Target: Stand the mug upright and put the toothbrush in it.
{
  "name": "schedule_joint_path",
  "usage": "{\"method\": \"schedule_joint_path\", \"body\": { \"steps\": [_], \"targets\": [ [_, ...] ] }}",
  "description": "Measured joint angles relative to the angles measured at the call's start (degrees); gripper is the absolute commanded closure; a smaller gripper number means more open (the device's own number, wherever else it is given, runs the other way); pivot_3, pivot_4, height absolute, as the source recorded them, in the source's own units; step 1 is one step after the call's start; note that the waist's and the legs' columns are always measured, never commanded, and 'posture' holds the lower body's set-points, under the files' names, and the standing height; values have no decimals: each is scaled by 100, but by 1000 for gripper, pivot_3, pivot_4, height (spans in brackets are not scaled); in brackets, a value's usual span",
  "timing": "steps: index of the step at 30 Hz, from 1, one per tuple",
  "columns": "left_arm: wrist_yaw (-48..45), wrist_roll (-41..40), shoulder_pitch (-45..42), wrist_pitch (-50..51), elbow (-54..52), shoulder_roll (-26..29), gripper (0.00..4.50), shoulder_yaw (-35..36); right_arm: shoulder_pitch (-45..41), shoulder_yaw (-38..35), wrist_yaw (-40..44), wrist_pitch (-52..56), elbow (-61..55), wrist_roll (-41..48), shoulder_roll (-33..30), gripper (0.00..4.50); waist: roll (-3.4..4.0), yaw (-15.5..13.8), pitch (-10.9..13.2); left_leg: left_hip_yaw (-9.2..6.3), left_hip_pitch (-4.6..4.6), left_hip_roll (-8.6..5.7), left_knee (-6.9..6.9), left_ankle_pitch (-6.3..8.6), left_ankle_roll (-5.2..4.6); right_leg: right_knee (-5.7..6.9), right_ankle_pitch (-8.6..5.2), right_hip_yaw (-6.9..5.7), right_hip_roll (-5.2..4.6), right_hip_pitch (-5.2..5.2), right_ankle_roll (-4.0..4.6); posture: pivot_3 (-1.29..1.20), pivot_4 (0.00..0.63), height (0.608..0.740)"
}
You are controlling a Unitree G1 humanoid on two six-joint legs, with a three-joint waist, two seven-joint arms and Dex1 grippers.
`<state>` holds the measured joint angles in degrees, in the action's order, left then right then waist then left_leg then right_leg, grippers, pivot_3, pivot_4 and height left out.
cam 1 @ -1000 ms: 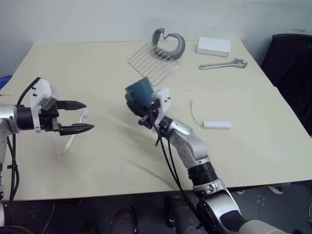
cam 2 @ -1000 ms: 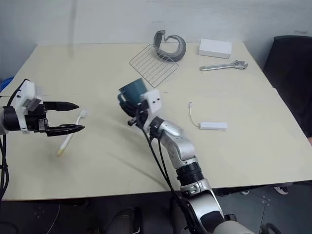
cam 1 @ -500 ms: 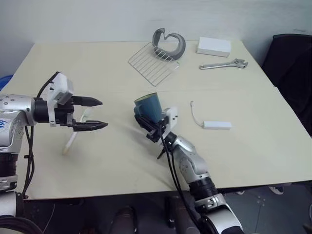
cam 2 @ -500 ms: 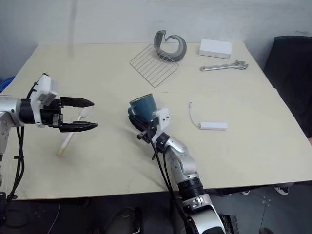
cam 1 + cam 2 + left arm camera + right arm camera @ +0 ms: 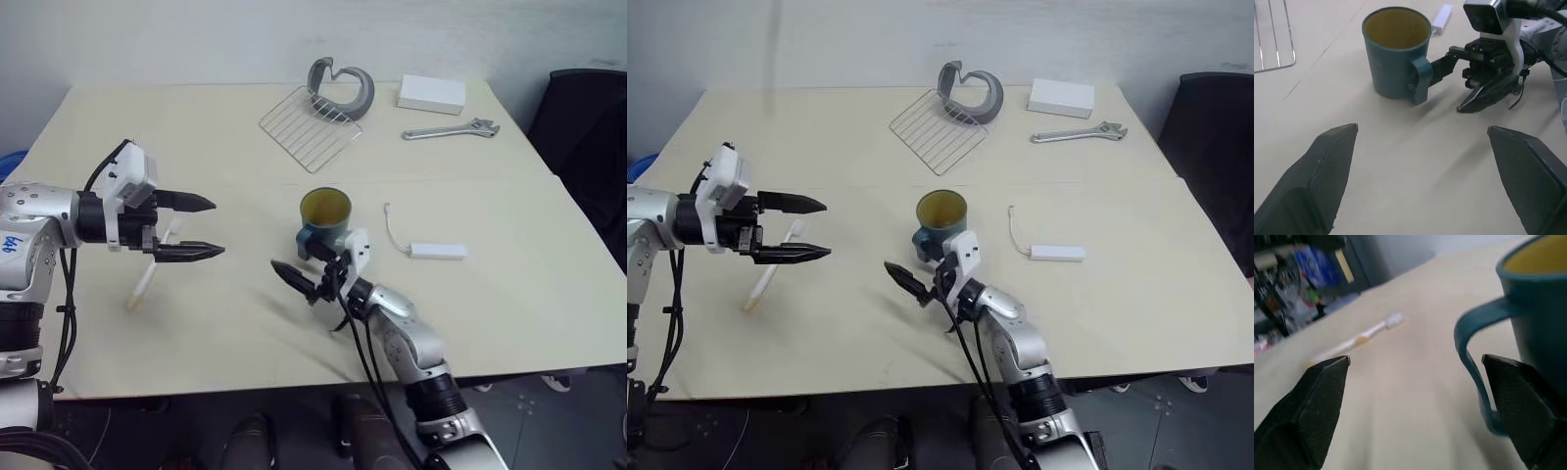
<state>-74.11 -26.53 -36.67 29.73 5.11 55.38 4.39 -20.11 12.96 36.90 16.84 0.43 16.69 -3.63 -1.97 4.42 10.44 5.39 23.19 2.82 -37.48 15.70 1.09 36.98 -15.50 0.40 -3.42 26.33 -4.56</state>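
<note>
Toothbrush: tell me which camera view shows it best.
The right eye view: the toothbrush lies flat on the table there, nearly full length, crossed by the open left gripper. The left eye view hides more of it behind that gripper. The right wrist view shows it small and distant, beyond the mug.

Far beyond the jaws on the counter (image 5: 509, 294): wire rack (image 5: 310, 126), grey curved holder (image 5: 340, 88), white box (image 5: 430, 94), wrench (image 5: 449, 129); nearer, right of them, white adapter (image 5: 437, 251).

The dark teal-blue cylindrical mug (image 5: 323, 217) stands upright mid-counter (image 5: 509, 294). The slim pale-yellow-handled toothbrush (image 5: 147, 277) lies well to its left. Behind it lies a wire grid rack (image 5: 309, 127); to its right, a short white adapter (image 5: 437, 251).
</note>
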Motion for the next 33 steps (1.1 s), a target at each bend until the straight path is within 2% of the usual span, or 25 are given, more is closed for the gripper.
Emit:
{"method": "schedule_joint_path", "body": {
  "steps": [5,9,13,16,19,20,23,26,33],
  "targets": [
    [24,3,21,-46,-5,-62,0,-38,358,238,-268,538,-727,-541,-711,18,0,-10,0,2,1,0,-3,0,-1,2,0,0,1,0,0,0,150,740],
    [242,0,364,-26,-32,-51,0,149,711,-55,-333,1480,-1809,-556,-1577,18,-1,-41,1,-3,0,0,-4,0,-2,0,0,5,2,1,0,0,150,740],
    [599,-5,980,105,-89,158,0,724,1000,-1007,-198,2332,-2968,-90,-2519,18,-5,-69,4,-6,-2,3,-4,1,-3,-1,-1,5,3,1,0,0,150,740],
    [1194,85,1364,386,-143,289,0,1202,927,-2029,216,2980,-3833,850,-3229,18,-7,-133,7,-7,-15,3,-3,0,-5,-7,-1,-1,5,-13,1,0,150,740],
    [1892,402,1525,789,-29,391,0,1289,647,-2654,570,3475,-4352,1866,-3745,18,-15,-154,14,-9,-63,3,14,0,-6,-39,-3,-11,5,-70,4,0,150,740],
    [2097,515,1541,869,49,391,0,1285,532,-2788,629,3597,-4452,2123,-3871,18,-19,-161,16,-9,-89,4,30,1,-7,-56,-5,-11,3,-92,7,0,150,740],
    [2766,954,1430,998,407,299,0,1035,212,-2969,739,3866,-4523,2616,-4381,18,-22,-212,14,-13,-92,2,40,1,-11,-87,-11,-5,-6,-101,18,0,150,740],
    [3365,1198,1088,1580,728,-117,0,686,18,-3056,914,3955,-4434,2945,-4803,18,-27,-285,12,-11,-74,-1,33,12,-29,-101,8,-2,-9,-98,-15,0,150,740],
    [3593,1471,171,1699,1418,-744,0,-38,-167,-3181,1281,3775,-4220,3413,-5056,18,-41,-404,5,-4,-53,-6,23,29,-43,-114,11,-8,-12,-95,-21,0,150,740]
  ]
}}
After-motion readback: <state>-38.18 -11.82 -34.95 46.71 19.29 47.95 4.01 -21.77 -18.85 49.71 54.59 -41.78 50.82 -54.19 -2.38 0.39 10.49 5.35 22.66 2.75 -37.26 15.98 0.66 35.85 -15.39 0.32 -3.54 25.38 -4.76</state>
